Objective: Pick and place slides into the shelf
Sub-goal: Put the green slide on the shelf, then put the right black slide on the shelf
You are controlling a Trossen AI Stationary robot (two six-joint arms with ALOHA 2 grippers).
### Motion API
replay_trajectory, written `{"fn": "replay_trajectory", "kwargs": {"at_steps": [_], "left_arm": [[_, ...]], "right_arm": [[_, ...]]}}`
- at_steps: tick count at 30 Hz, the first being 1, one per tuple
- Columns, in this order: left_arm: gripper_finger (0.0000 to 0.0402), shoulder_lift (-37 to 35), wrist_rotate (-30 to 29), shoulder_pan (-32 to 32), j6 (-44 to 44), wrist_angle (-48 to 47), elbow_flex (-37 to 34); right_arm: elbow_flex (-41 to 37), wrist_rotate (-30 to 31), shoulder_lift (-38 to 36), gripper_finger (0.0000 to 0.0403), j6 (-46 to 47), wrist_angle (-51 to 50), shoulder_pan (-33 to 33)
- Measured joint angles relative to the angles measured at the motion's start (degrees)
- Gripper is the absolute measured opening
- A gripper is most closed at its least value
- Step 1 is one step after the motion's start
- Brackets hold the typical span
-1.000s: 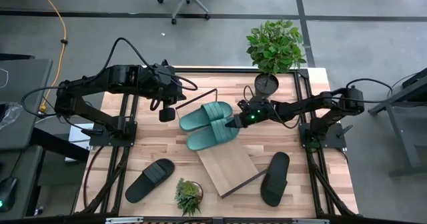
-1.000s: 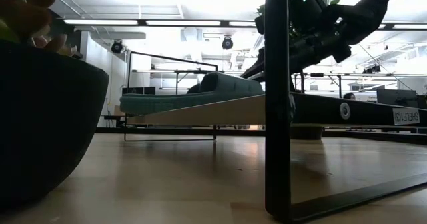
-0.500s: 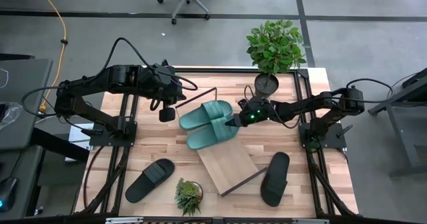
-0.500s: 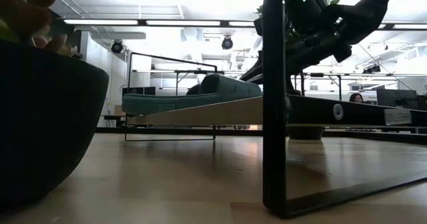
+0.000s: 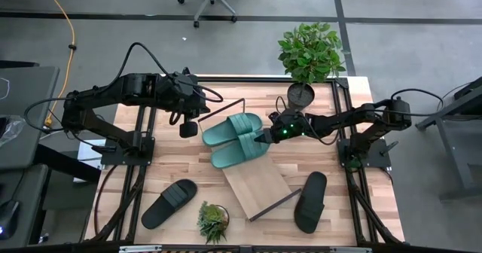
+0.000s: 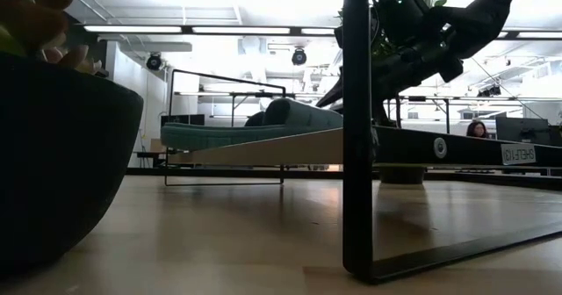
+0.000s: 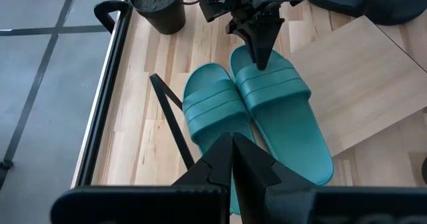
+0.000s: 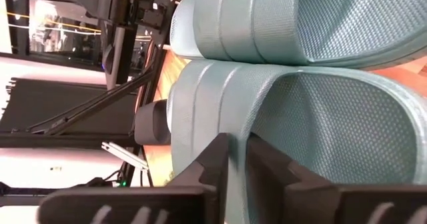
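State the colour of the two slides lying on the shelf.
Teal-green slides; clearest in the left wrist view.

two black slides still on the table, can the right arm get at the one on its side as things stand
Probably yes. That black slide lies bare on the tabletop beside the shelf, nothing on or over it. The right gripper is at the teal slides and would need to swing back.

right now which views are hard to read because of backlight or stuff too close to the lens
Low view: bright ceiling lights turn the right arm into a silhouette, and a dark plant pot looms blurred at the lens. Right wrist view: the teal slides fill the frame at close range, the room behind washed out. High view: evenly lit, no glare.
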Motion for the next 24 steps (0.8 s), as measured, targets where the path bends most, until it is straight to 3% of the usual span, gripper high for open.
{"fn": "replay_trajectory", "kwargs": {"at_steps": [12,24], "left_arm": [[0.0003,0.0,0.0,0.0,-0.4,0.0,0.0],[0.0003,0.0,0.0,0.0,-0.5,-0.9,0.0]], "right_arm": [[0.0,3.6,0.0,0.0108,2.0,-1.6,0.0],[0.0,7.3,0.0,0.0114,1.0,-2.7,0.0]]}}
